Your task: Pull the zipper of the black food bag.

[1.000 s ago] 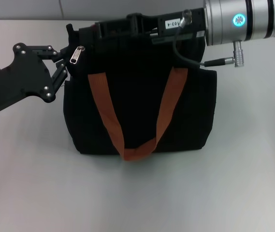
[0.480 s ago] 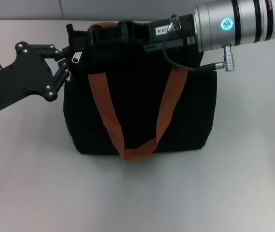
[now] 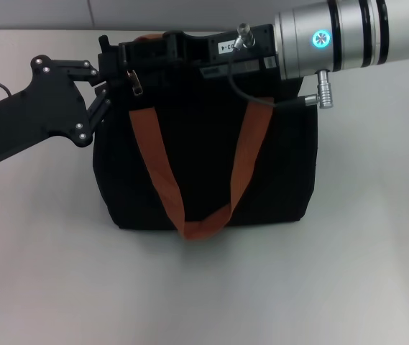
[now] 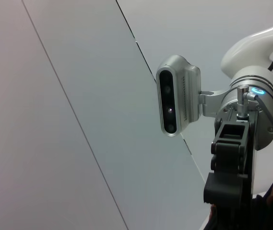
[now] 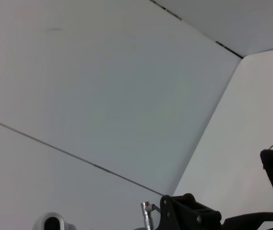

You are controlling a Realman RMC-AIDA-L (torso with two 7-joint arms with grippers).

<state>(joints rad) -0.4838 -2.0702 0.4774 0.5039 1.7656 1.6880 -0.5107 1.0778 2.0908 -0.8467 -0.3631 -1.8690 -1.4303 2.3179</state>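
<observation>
Two claws at the top edge of a black bag

Two arms meet along the upper edge of the black bag, which stands upright on the pale bench in the middle of the head view. An orange strap hangs down its front face in a U-shaped loop. The left claw enters from the left of the frame and sits at the bag's upper left corner, its black fingers closed on the fabric edge there. The zipper, a small silver tab, hangs just beside those fingers on the top edge, near the upper left of the bag. The right claw reaches in from the upper right, lying along the top of the bag with its tip close above the tab; whether its fingers are apart or together cannot be told. In the left wrist view the right arm's wrist camera faces the lens.
</observation>
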